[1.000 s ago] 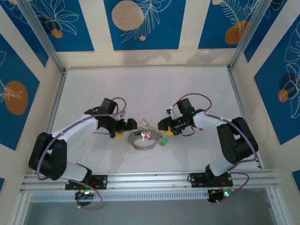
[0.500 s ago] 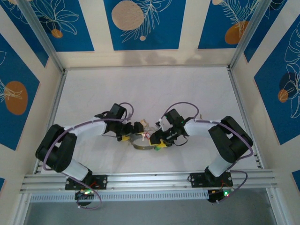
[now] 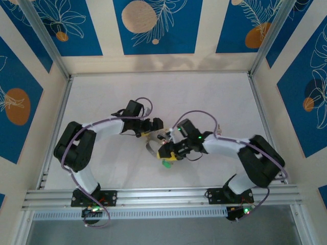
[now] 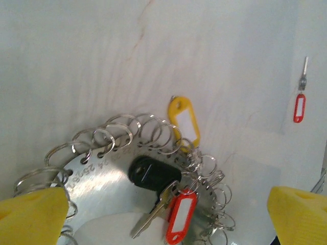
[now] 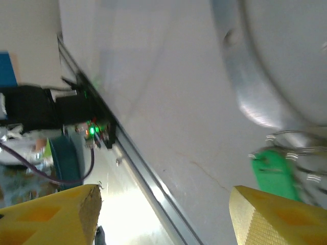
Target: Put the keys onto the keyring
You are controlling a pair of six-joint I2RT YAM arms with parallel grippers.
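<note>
The keyring (image 4: 102,168) lies mid-table towards the near edge, and one red-tagged key (image 4: 153,214) seems hooked on. A loose key (image 4: 300,99) lies well apart. The left gripper (image 4: 166,219) gapes wide and empty. The right gripper (image 5: 163,214) has its fingers apart, holding nothing, beside a green tag (image 5: 273,171).

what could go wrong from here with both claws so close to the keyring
1. The left claw and right claw, both open, crowd the keyring; they might bump each other or shove it.
2. The green tag sits to one side of the right claw's gap, so closing could flick it away.
3. One red-tagged key lies alone, apart from the keyring, and may get missed.
</note>
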